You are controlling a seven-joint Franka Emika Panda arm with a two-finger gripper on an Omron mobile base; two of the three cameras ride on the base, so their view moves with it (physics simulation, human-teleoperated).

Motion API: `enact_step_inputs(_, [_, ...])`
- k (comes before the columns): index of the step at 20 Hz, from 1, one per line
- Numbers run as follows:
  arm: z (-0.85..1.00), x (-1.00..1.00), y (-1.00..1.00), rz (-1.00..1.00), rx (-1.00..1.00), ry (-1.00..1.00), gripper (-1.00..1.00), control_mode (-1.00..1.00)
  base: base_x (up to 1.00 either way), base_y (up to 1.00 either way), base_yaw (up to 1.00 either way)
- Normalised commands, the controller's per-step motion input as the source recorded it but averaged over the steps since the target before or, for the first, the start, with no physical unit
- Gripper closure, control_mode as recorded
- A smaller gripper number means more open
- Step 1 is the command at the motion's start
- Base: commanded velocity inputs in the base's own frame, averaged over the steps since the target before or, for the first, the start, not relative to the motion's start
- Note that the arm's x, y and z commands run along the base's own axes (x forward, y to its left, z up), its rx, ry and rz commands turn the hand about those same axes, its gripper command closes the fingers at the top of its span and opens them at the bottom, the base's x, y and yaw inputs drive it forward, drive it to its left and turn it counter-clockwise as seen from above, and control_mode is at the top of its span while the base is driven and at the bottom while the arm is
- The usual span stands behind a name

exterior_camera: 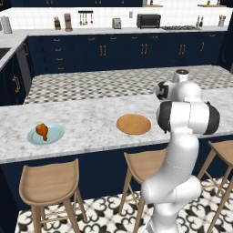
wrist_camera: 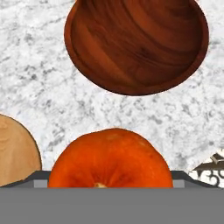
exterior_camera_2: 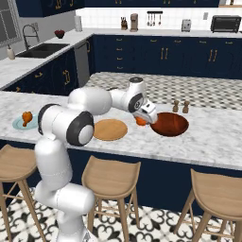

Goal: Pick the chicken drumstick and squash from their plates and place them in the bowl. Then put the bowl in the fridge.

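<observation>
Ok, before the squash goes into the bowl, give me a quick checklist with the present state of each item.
1. Squash off its tan plate: ok, plate bare.
2. Squash in the claw: ok, held between the jaws.
3. Bowl has room: ok, nothing in it.
4. Squash over the bowl: not ok, it sits short of the rim, above the counter.
5. Path to the bowl: ok, just bare counter between.
6. Drumstick: not ok, on the blue plate, untouched.
</observation>
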Motion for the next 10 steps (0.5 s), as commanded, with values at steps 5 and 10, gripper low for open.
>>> enact_step_inputs(5, [0.0,0.43,-0.72,0.0,0.0,-0.01,1.0,-1.0,0.0,0.0,0.0])
enact_step_inputs(10, [-0.27,0.46,-0.51,0.0,0.0,-0.06,1.0,-1.0,0.0,0.0,0.0])
